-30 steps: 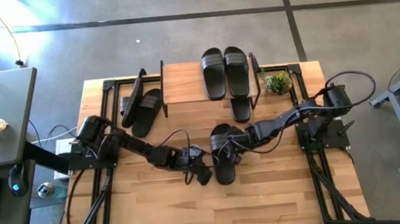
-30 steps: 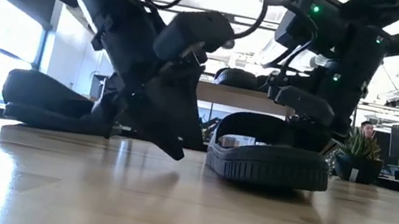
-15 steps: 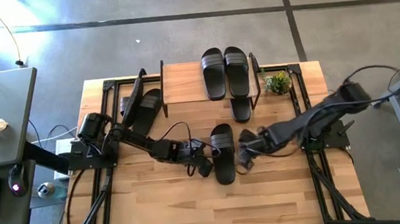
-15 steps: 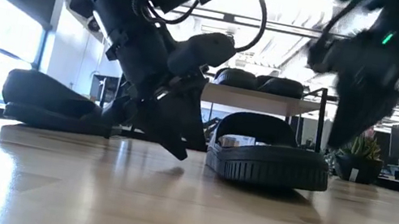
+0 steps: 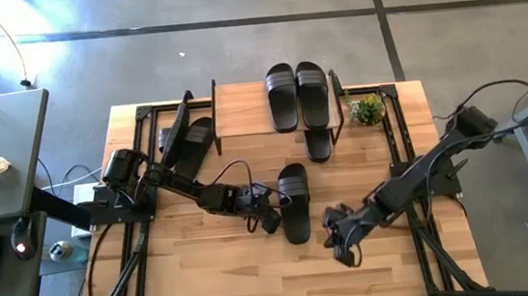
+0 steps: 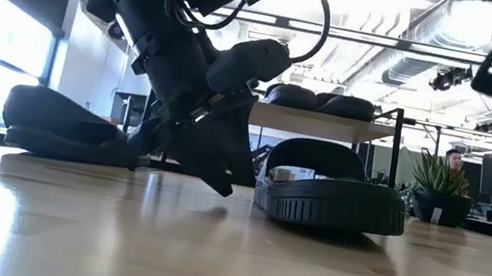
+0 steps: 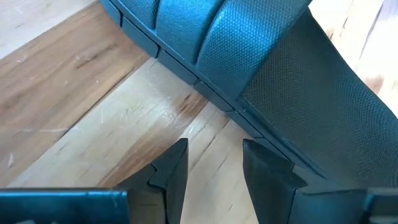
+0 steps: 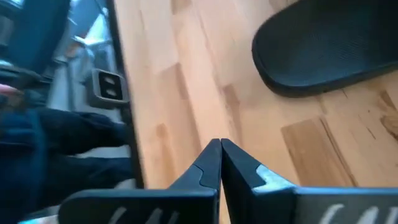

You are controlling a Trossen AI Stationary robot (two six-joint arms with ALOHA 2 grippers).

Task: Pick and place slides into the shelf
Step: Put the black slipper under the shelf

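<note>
Slide [image 5: 293, 201] flat mid-table, long axis toward shelf [image 5: 274, 105], left hand [image 5: 269, 221] apart (beside it), right hand [image 5: 342, 251] together

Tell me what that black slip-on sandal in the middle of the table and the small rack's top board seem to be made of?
The black slip-on sandal looks like moulded rubber or foam: matte, with a fine pebbled texture close up and a ribbed sole edge. The rack's light top board looks like pale wood with a smooth finish; its thin black frame is probably metal, though that is less certain.
</note>
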